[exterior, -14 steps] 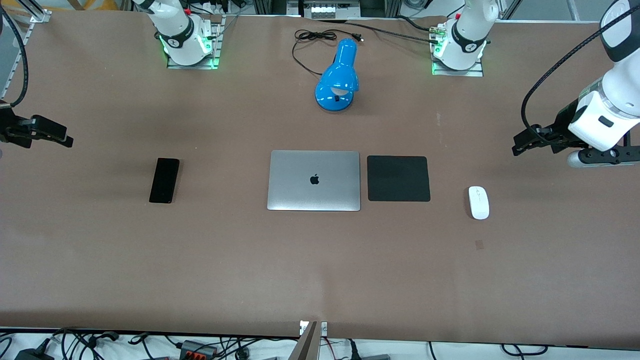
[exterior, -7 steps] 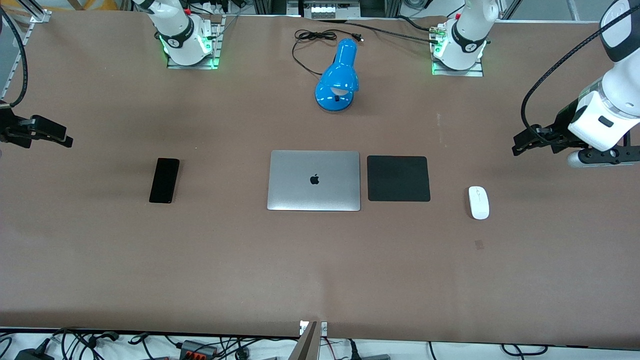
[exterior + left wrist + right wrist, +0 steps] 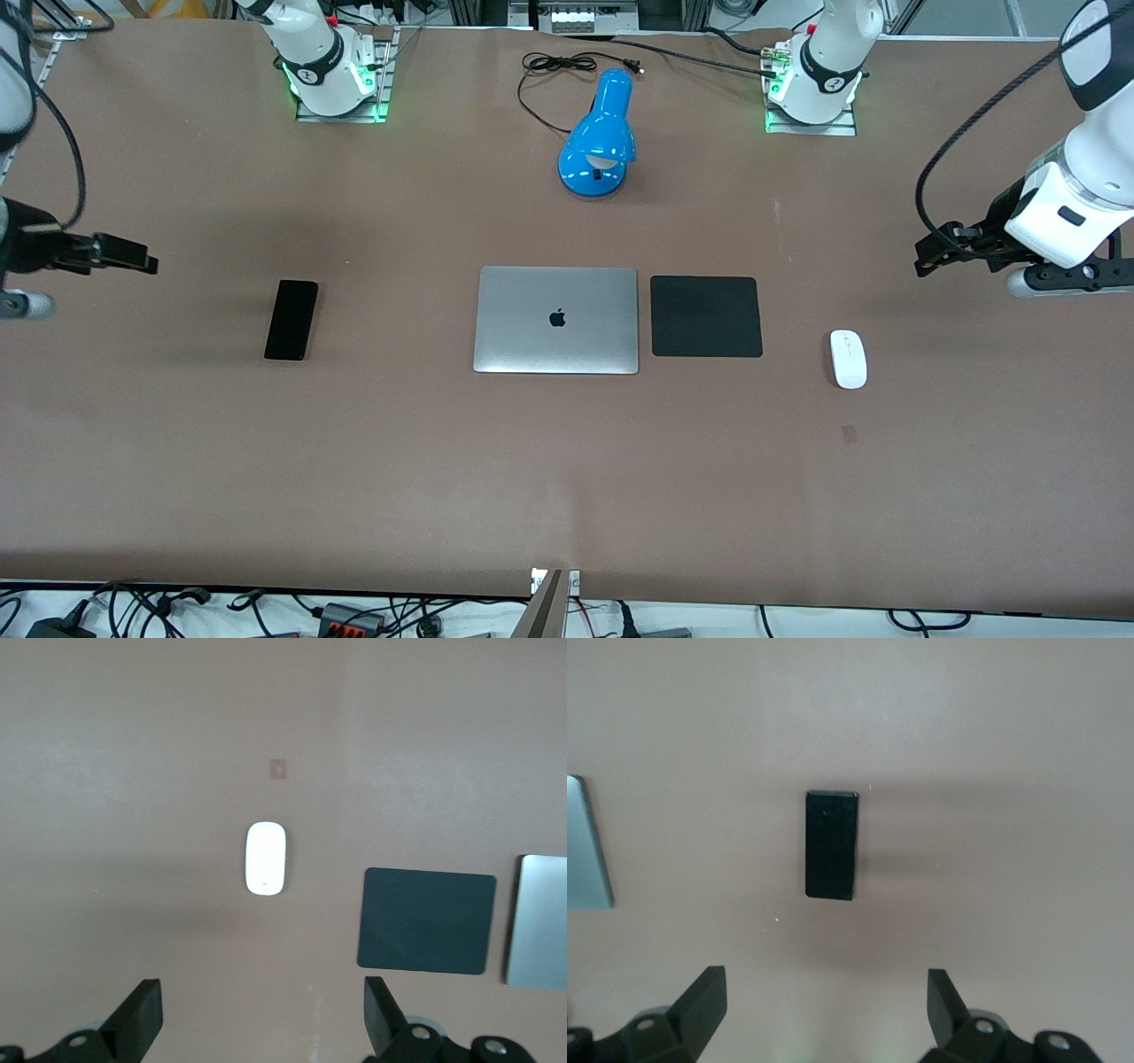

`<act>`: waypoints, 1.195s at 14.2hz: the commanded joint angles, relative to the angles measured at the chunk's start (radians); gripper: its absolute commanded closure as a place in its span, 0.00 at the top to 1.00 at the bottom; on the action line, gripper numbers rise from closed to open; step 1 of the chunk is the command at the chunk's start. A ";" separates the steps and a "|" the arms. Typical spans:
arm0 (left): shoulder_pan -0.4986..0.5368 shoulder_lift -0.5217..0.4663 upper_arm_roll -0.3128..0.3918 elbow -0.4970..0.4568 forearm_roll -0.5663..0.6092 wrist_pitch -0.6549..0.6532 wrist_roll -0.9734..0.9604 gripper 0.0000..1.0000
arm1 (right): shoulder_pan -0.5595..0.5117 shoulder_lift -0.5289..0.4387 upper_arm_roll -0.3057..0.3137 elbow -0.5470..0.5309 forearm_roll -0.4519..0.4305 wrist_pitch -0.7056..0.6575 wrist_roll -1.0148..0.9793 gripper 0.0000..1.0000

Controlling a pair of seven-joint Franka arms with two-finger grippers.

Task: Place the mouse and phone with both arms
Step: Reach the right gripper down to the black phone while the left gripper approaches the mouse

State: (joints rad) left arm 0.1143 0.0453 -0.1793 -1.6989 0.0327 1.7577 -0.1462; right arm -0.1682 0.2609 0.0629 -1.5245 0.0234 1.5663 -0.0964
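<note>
The white mouse (image 3: 848,358) lies on the table toward the left arm's end, beside the black square pad (image 3: 706,316); it also shows in the left wrist view (image 3: 265,858). The black phone (image 3: 291,319) lies toward the right arm's end; it also shows in the right wrist view (image 3: 831,857). My left gripper (image 3: 928,257) is open and empty, up over bare table near the mouse. My right gripper (image 3: 142,263) is open and empty, up over bare table near the phone. Each wrist view shows its own gripper, left (image 3: 263,1019) and right (image 3: 827,1010), with jaws wide apart.
A closed silver laptop (image 3: 556,319) lies mid-table between phone and pad. A blue desk lamp (image 3: 599,137) with a black cord stands farther from the front camera. The arm bases (image 3: 330,66) (image 3: 815,75) stand at the table's back edge.
My right gripper has moved toward the phone and a little lower in the front view. My left gripper has shifted slightly. Mouse and phone have not moved.
</note>
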 commanded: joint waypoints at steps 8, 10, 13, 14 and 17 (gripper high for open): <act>-0.007 0.062 -0.016 0.119 0.021 -0.061 0.095 1.00 | 0.005 0.228 0.008 -0.161 -0.033 0.245 0.070 1.00; -0.001 0.067 -0.016 0.126 0.021 -0.061 0.094 1.00 | 0.044 0.219 0.006 -0.212 -0.034 0.287 0.122 1.00; 0.004 0.155 -0.014 0.239 0.027 -0.060 0.105 1.00 | 0.079 0.213 0.008 -0.301 -0.075 0.377 0.221 1.00; 0.004 0.200 -0.011 0.295 0.033 -0.060 0.105 1.00 | 0.081 0.209 0.006 -0.330 -0.079 0.409 0.221 1.00; 0.008 0.292 0.000 0.338 0.035 -0.050 0.105 1.00 | 0.081 0.195 0.008 -0.411 -0.100 0.497 0.222 1.00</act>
State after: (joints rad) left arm 0.1195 0.2421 -0.1812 -1.4416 0.0478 1.7262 -0.0640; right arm -0.0839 0.5056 0.0677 -1.8509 -0.0541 2.0049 0.1086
